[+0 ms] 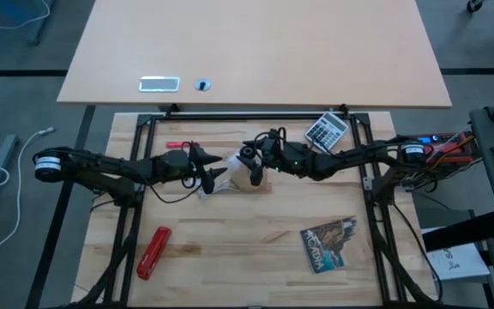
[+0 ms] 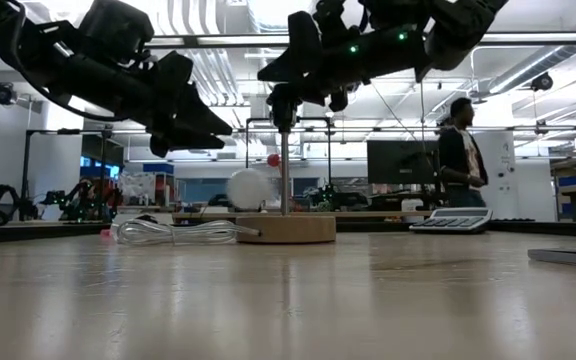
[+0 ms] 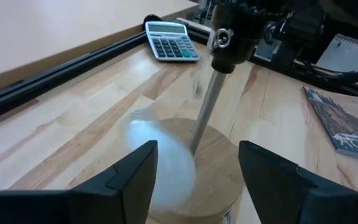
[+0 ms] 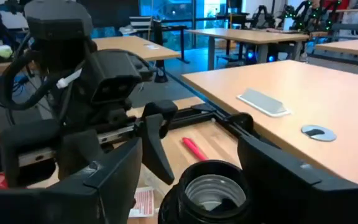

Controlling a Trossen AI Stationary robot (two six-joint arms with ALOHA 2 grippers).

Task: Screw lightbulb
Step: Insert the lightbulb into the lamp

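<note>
The lightbulb point(image 3: 160, 165), white and blurred, is in the air by the round wooden disc point(image 3: 219, 168) beside the disc's upright metal stem point(image 3: 205, 112). It also shows as a white ball point(image 2: 249, 188) in the low view. The black socket point(image 4: 215, 186) on top of the stem is empty, and its silvery thread shows inside. My right gripper point(image 4: 201, 177) is open and level, with one finger on either side of the socket top; I see no touch. My left gripper point(image 3: 197, 171) is open, just left of the disc and pointing at the bulb.
A see-through plastic wrapper point(image 2: 173, 232) lies left of the disc. A calculator point(image 1: 327, 129) sits at the far right, a booklet point(image 1: 330, 243) at the near right, a red tool point(image 1: 153, 251) at the near left and a red pen point(image 1: 177, 145) behind my left gripper.
</note>
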